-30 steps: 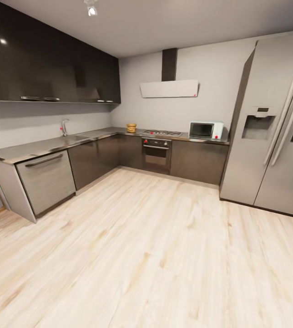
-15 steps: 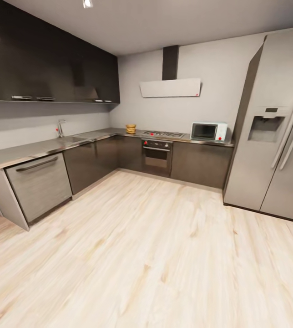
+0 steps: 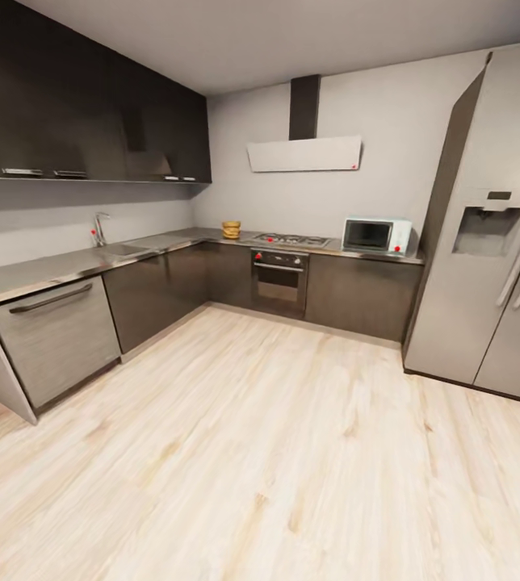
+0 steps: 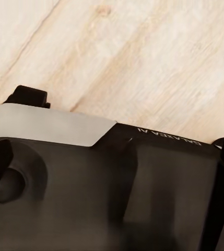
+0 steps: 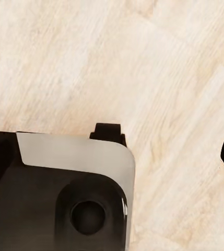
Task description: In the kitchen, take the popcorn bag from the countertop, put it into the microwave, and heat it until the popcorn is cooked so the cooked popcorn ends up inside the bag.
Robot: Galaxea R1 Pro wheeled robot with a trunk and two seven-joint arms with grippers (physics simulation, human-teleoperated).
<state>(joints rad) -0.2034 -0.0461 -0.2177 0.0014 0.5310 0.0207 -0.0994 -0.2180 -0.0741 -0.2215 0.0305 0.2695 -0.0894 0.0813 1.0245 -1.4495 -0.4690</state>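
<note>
Popcorn bag [image 3: 232, 229] far off on worktop [image 3: 66, 266]: likely light, crumply, best pinched at rim. Gripper states: cannot tell.

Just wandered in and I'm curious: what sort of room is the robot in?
A home kitchen: a grey countertop on dark cabinets, a gas hob under a white hood, and a tall steel fridge.

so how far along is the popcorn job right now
Nothing looks done yet. The popcorn bag sits on the countertop near the corner, left of the gas hob. The microwave stands further right with its door apparently shut. In hand: the robot is out on the wood floor, far from the counter. Left: reach the counter, grasp the bag, open the microwave, load it, heat it.
</note>
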